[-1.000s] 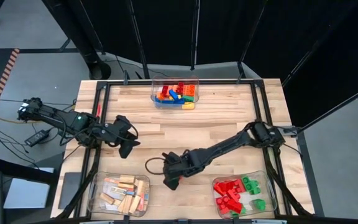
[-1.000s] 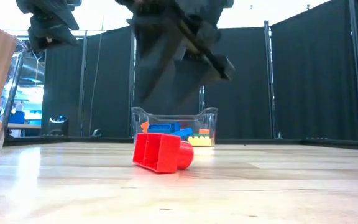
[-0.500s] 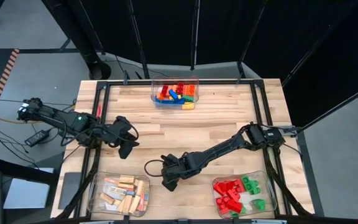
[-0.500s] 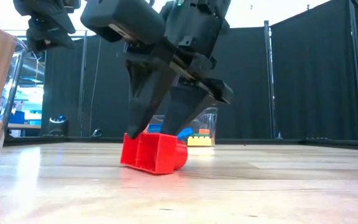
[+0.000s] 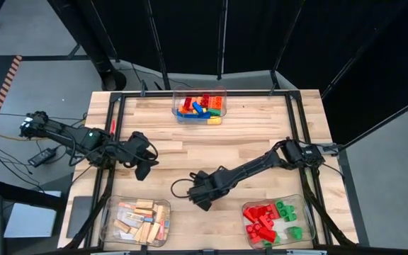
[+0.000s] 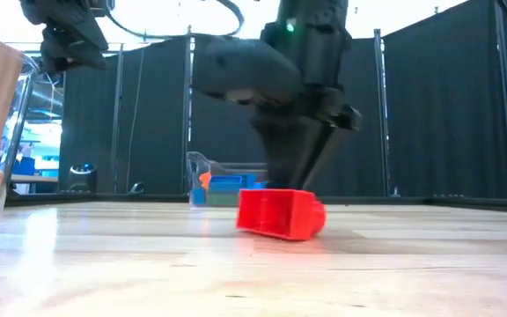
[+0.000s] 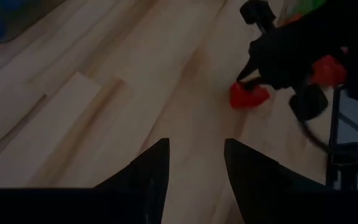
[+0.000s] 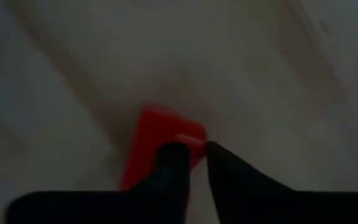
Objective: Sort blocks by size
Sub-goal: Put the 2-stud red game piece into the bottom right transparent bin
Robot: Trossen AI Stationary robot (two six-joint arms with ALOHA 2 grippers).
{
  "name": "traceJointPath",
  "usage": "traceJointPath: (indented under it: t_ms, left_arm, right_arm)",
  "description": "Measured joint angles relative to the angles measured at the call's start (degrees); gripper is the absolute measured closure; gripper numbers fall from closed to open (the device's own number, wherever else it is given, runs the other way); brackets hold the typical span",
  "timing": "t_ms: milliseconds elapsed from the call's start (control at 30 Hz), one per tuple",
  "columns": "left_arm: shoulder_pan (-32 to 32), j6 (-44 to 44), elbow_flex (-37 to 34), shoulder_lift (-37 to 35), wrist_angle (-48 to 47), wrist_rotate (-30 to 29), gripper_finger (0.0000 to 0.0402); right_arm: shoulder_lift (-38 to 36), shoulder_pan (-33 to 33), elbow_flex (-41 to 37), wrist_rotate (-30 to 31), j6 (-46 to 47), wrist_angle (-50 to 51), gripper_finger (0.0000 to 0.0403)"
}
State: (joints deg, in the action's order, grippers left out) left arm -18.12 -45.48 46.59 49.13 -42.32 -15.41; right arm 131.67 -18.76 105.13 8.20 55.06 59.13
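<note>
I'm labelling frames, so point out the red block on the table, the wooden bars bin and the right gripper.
red block (image 6: 280, 212), low view, its side face.
wooden bars bin (image 5: 110, 228), high view, its left rim.
right gripper (image 8: 192, 149), right wrist view, between its fingers.

The high view is evenly lit and sharp, the table (image 5: 261, 134) pale against black curtains; the low view is backlit, bright ceiling glare above silhouetted arms; both wrist views are dim and soft, the right one badly blurred around a red brick (image 8: 160, 140).

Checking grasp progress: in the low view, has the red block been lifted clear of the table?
No. In the low view the red block sits on the table, with the right gripper down on it from above.
</note>
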Motion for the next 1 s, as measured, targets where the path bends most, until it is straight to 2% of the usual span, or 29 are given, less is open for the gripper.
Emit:
traceJointPath:
  t_ms: [100, 167, 333, 533, 667, 800, 900, 1000]
  left_arm:
    - [0.0, 0.3, 0.0, 0.0, 0.1, -0.2, 0.0239]
    - [0.0, 0.3, 0.0, 0.0, 0.2, -0.3, 0.0239]
    - [0.0, 0.3, 0.0, 0.0, 0.2, -0.4, 0.0239]
    - [0.0, 0.3, 0.0, 0.0, 0.6, -0.9, 0.0239]
    - [0.0, 0.3, 0.0, 0.0, 0.6, -0.9, 0.0239]
    - [0.0, 0.3, 0.0, 0.0, 0.6, -0.9, 0.0239]
    - [0.0, 0.3, 0.0, 0.0, 0.6, -1.1, 0.0239]
    - [0.0, 0.2, 0.0, 0.0, 0.6, -1.1, 0.0239]
  right_arm:
    - [0.1, 0.6, -0.1, 0.1, -1.6, 3.6, 0.0383]
    - [0.8, 0.8, -0.4, -0.7, -2.9, 4.6, 0.0392]
    - [0.2, 1.0, 0.6, -0.6, -5.4, 5.3, 0.0344]
    - [-1.3, 2.0, 4.4, 2.3, -5.7, 12.2, 0.0294]
    - [-3.6, 2.0, 9.1, 2.5, -19.5, 7.7, 0.0272]
    - [-4.8, 1.3, 13.4, -0.7, -35.5, -2.7, 0.0241]
    - [-4.2, 1.2, 13.7, 0.2, -47.5, -11.3, 0.0203]
    - [-2.8, 2.4, 13.7, -0.5, -52.5, -17.2, 0.0158]
